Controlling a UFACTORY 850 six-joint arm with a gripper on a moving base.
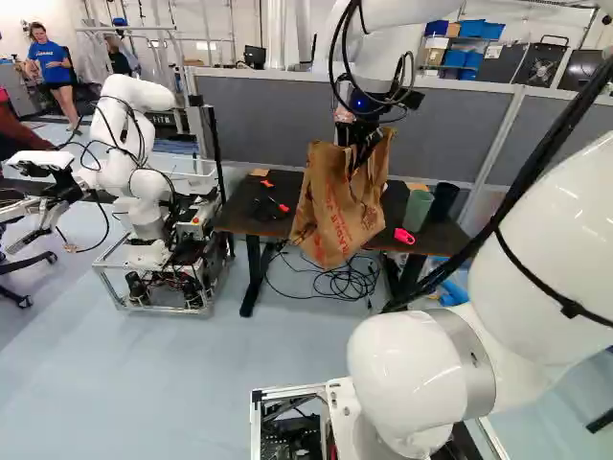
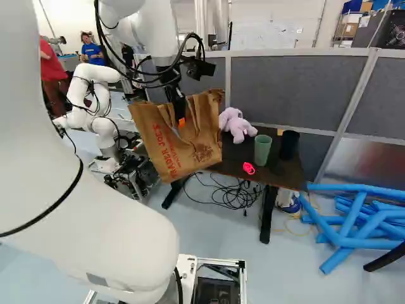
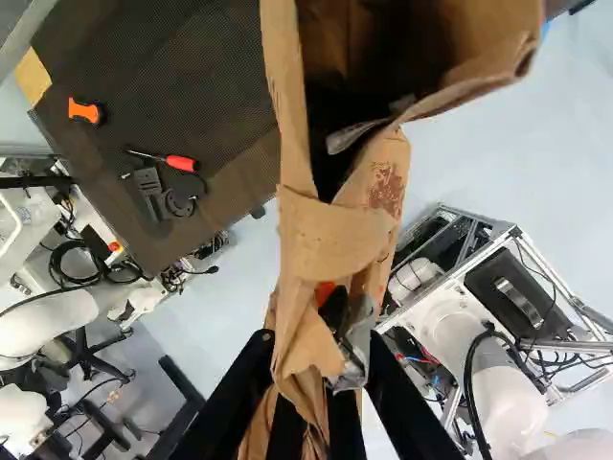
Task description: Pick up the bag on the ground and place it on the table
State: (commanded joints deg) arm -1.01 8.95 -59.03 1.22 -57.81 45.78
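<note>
My gripper is up high in the right base view, shut on the brown paper bag, which hangs tilted and clear of the floor. In the left base view the bag covers the middle of the dark table, its lower end showing lower than the tabletop. The wrist view has the gripper pinching folded paper of the bag; the bag's open mouth lies ahead of the fingers. Pale floor shows on both sides of the bag there, with the tabletop beside it.
On the table are a green cup, a dark cup, a pink item, a plush toy and tools. Cables lie underneath. Another robot stands left; blue tubes lie right. Grey partitions stand behind.
</note>
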